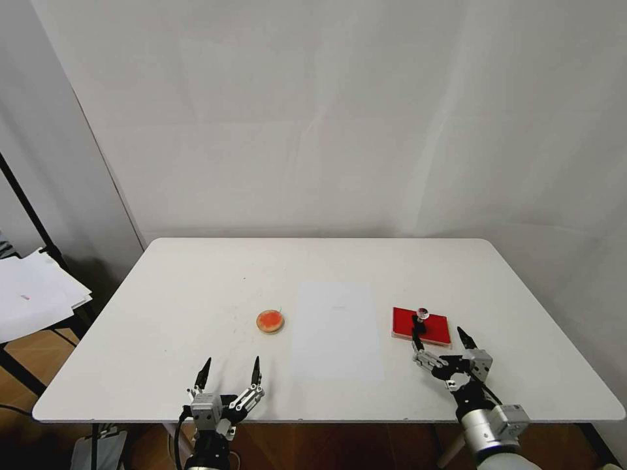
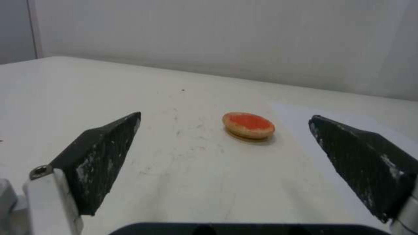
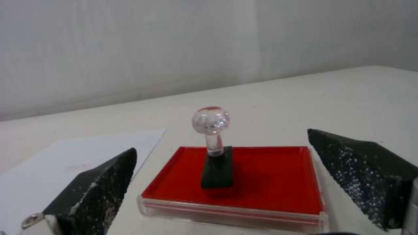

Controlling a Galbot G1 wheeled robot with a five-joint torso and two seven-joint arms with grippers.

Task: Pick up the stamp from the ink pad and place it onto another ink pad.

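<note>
Stamp: the stamp (image 3: 215,150) stood upright on the red ink pad (image 3: 270,178), toward its left half.
My right gripper (image 1: 439,338): spread wide, holding nothing, just short of the red ink pad's near edge.
My left gripper (image 1: 230,371): spread wide, idle, near the round ink pad (image 1: 270,320), well left of the red one.
Technique: I judged it best to centre on the black body, close below the clear knob, then lift straight up.
Writing: a faint mark on the paper (image 3: 74,163) beside the red ink pad, unreadable.

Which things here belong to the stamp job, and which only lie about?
Job: black stamp with clear round knob; flat red rectangular ink pad; small round orange ink pad; open right claw.
Lying about: white paper sheet; paper stack; idle open left claw.
</note>
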